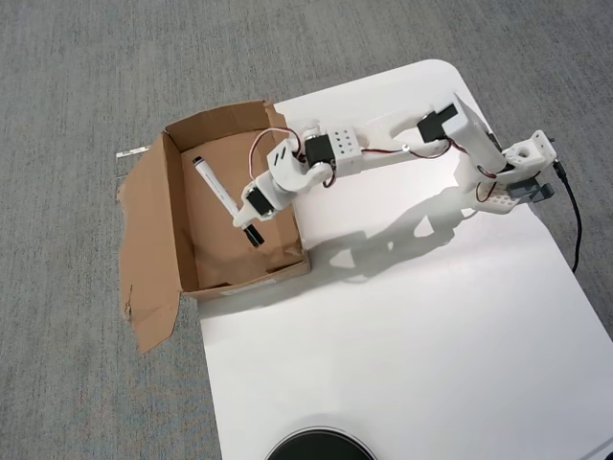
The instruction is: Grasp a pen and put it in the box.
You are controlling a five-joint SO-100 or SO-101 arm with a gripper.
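Observation:
The pen (213,184), white with a black cap at its lower right end, is held slanted above the brown cardboard box (218,257). The box stands at the table's left edge, with a wide torn flap (146,268) spread flat to its left. My gripper (240,215) reaches over the box's right wall and is above the box. Its jaws are closed around the pen near the cap end. The pen's far tip points to the box's upper left corner. I cannot tell whether the pen touches the box floor.
The white table (402,335) carries the arm's base (522,172) at its upper right, with a black cable (578,225) running down beside it. A dark round object (319,447) shows at the bottom edge. Grey carpet (77,77) surrounds the table.

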